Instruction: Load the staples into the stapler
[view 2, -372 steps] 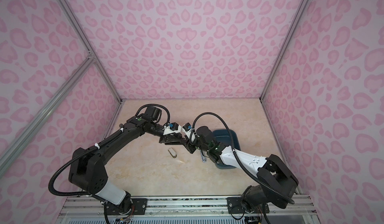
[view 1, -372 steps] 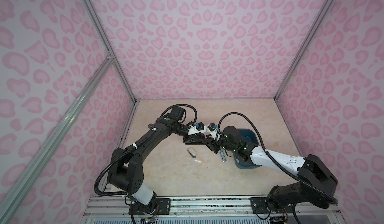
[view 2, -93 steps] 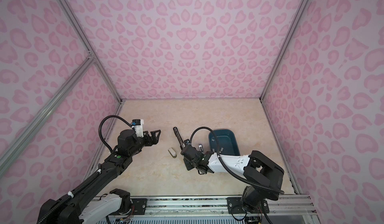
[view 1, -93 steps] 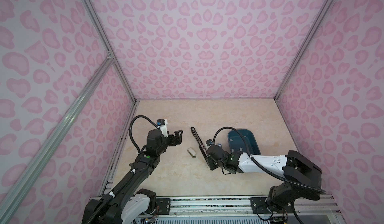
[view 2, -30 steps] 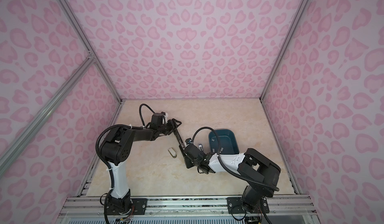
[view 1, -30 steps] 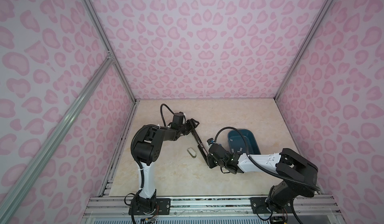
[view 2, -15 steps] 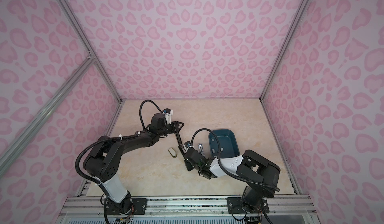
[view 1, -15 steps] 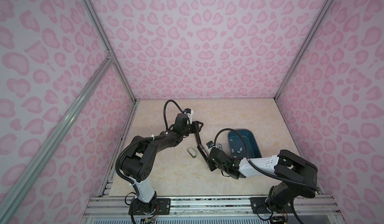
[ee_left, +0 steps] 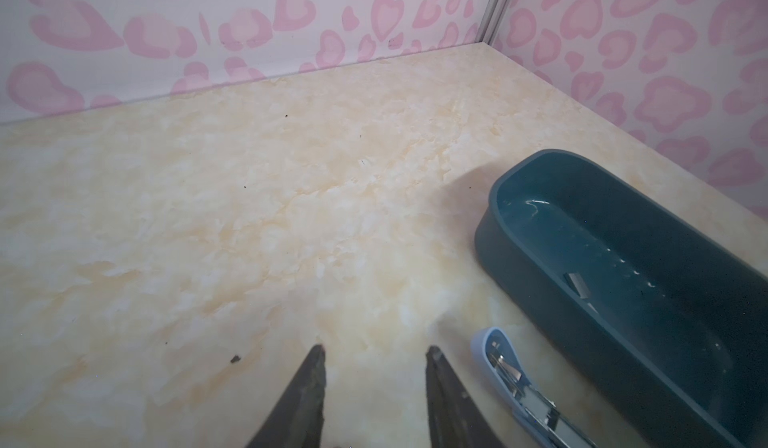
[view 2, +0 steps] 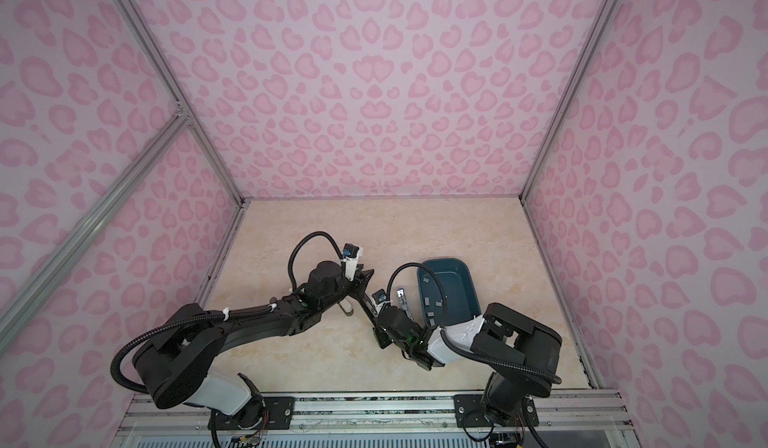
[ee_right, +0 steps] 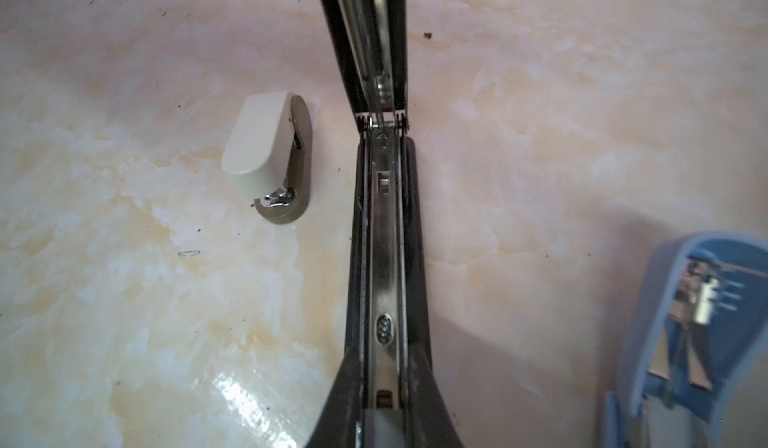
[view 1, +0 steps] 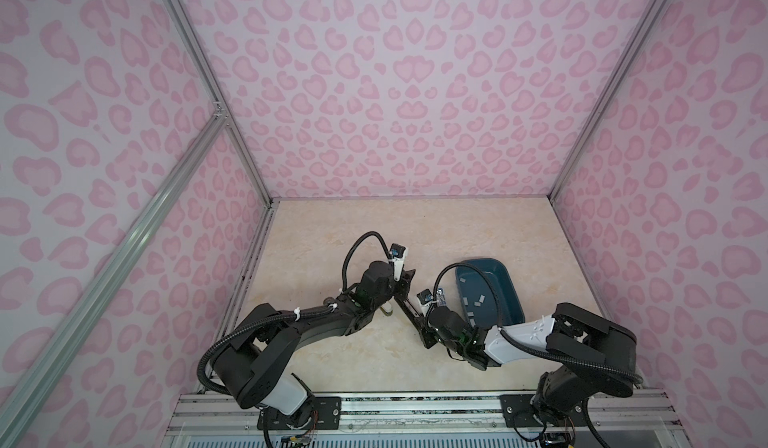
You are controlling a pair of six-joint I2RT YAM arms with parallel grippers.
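Now right hand (ee_right: 384, 354) clamps opened stapler (ee_right: 384, 226); left hand (ee_left: 374, 350) seemingly touches lid.

Black arms (view 1: 316, 329), white shell segments (view 1: 519, 334); looped black cables (view 1: 371, 233); white zip ties (view 1: 296, 311); dark tapered tool fingers (ee_left: 305, 396).

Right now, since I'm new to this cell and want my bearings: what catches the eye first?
A long black stapler sits hinged open mid-table, the jaws of the right gripper shut on its base. Right of it in a top view, a teal tray holds scattered pale staples. The pink heart-print walls surround everything.
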